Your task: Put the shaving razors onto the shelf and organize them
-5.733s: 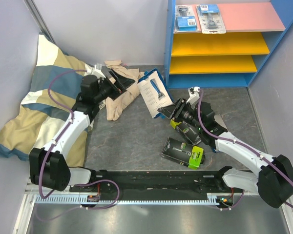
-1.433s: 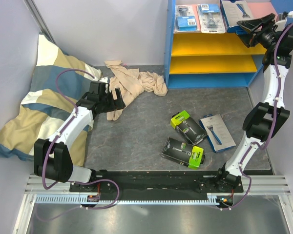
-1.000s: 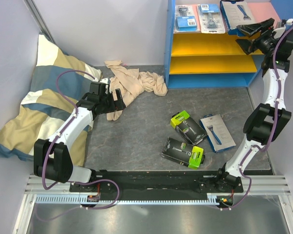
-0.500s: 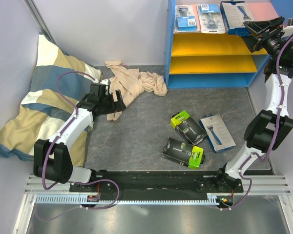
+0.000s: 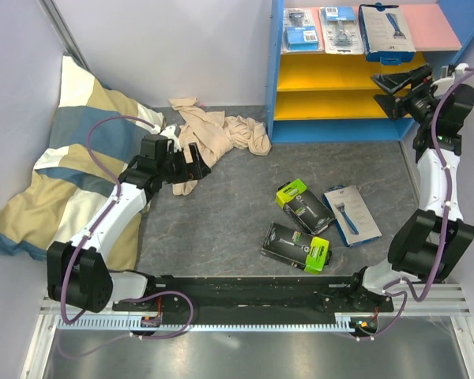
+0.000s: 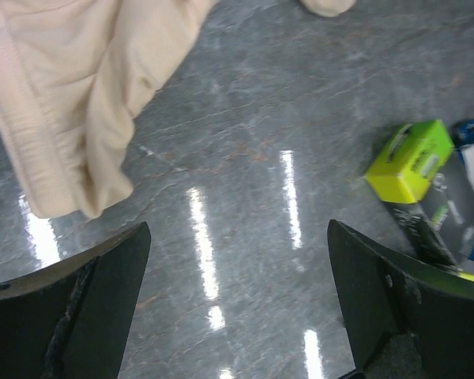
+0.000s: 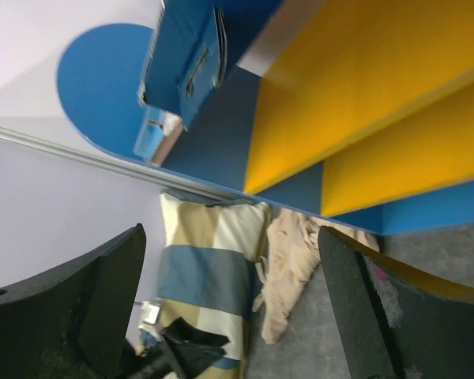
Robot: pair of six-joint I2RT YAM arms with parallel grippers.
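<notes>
Right pincer (image 5: 377, 85) is shown from above spread wide and empty before the shelf (image 5: 276, 79), whose pink board (image 5: 434, 28) carries three razor packs (image 5: 341, 30) side by side, likely for order; three loose packs (image 5: 351, 215) are scattered on the table (image 5: 221, 221). Left pincer (image 6: 237, 316) is seen from its wrist spread, empty, between beige cloth (image 6: 79, 95) and a lime-ended black box (image 6: 415, 162), probably staged for it. From the right wrist, the blue box (image 7: 182, 63) is shown flat on top.

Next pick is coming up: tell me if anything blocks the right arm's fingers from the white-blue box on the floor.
Nothing visible does. The right arm's fingers stand open before the shelf, and the white-blue box lies flat on bare floor with nothing on top; a black box lies close at its left edge.
</notes>
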